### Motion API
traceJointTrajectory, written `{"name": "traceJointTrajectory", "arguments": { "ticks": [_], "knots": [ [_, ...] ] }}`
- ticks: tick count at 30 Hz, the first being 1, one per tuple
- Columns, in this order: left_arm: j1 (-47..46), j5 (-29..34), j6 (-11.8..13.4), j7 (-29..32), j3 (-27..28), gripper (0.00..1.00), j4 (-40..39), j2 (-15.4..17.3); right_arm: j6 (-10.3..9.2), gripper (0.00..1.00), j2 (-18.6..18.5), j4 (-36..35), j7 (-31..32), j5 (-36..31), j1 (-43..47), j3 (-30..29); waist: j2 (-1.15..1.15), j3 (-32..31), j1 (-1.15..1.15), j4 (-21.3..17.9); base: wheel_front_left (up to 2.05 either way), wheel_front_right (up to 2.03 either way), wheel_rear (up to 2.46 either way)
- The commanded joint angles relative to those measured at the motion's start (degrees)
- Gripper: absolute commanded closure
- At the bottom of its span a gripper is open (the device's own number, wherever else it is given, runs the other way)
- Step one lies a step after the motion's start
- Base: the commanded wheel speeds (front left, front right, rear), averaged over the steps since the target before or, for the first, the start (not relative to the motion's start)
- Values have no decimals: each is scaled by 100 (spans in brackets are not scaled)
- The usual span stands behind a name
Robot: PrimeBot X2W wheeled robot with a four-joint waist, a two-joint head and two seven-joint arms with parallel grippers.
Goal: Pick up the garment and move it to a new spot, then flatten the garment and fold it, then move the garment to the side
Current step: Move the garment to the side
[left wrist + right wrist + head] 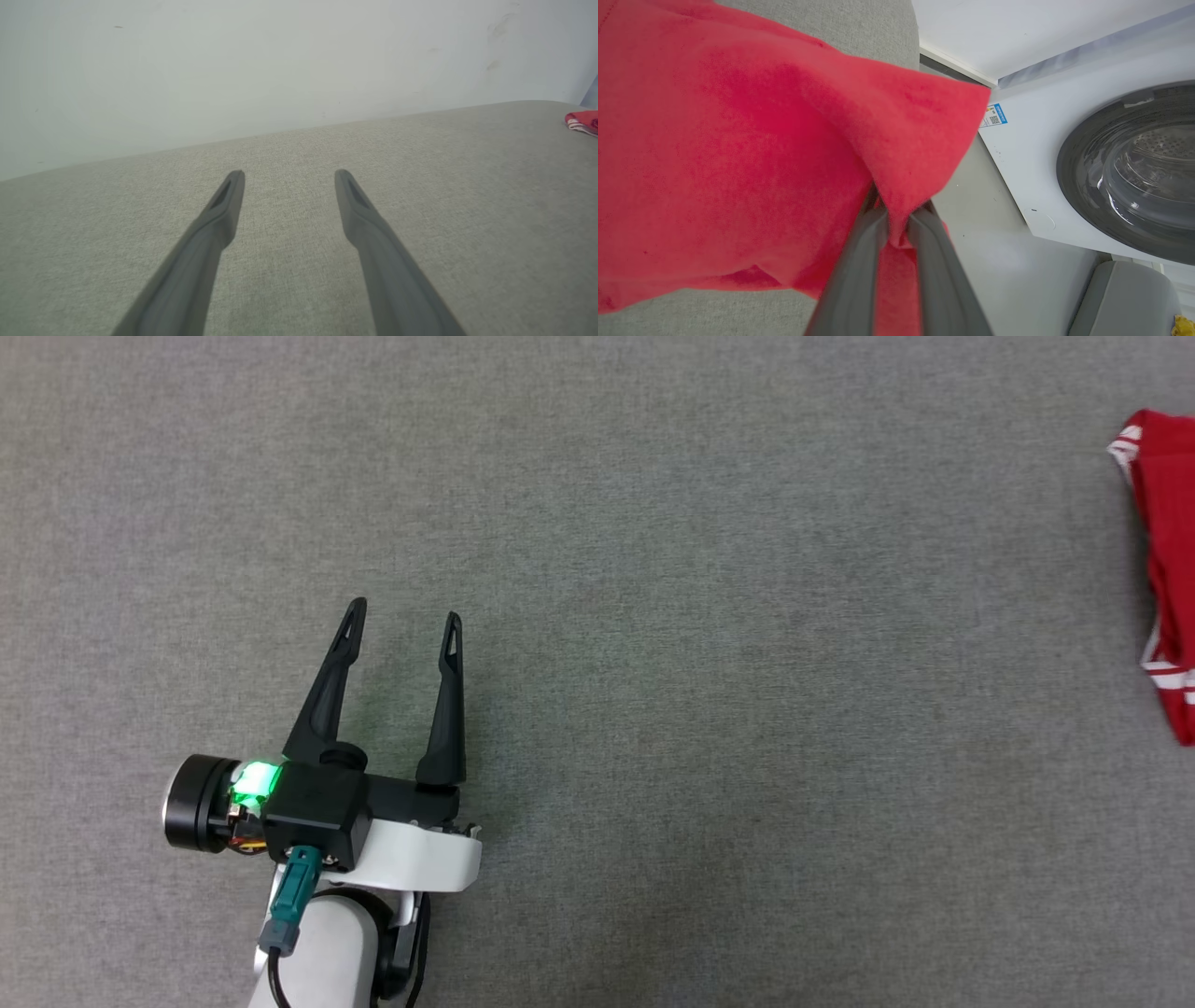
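While the left tool [403,614] gapes, the right tool [896,219] pinches the garment [738,140].

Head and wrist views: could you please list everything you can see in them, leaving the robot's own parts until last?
shirt: one, red with white striped trim, far right in the head view
surface: one, grey fabric, beneath the shirt
wall: one, white, behind the surface
washing machine: one, white with a dark round door, beside the surface
tub: one, grey, by the washing machine
left hand: one, dark fingers, open and empty
right hand: one, dark fingers, shut on the shirt
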Motion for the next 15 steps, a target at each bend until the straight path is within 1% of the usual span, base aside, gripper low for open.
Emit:
{"name": "traceJointTrajectory", "arguments": {
  "ticks": [1, 5, 6, 7, 8, 15],
  "knots": [
    [-92, 35, -10, -15, -30, 0, -34, 30, -10, 100, -22, 133, -56, -53, -114, -80, 0, 89, -1, 81, 0, 0, 0],
    [-112, 12, 41, -15, -60, 0, -48, 29, -10, 100, 187, 471, -147, -152, -237, -284, 0, 156, -1, 138, 0, 0, 0],
    [-114, 5, 50, -15, -69, 0, -38, 25, -10, 79, 248, 567, -137, -163, -247, -338, 0, 149, -1, 154, 0, 0, 0],
    [-106, -3, 55, -15, -77, 0, -25, 22, -10, 17, 312, 635, -124, -185, -253, -376, 0, 128, -1, 166, 0, 0, 0],
    [-89, -9, 70, -15, -79, 0, -9, 20, -10, 0, 367, 688, -189, -232, -271, -442, 0, 94, -1, 174, 0, 0, 0],
    [142, -77, 148, -15, -38, 0, 101, 29, -10, 0, 752, 983, -685, -631, -65, -965, 0, -427, -1, 200, 0, 0, 0]
  ]
}}
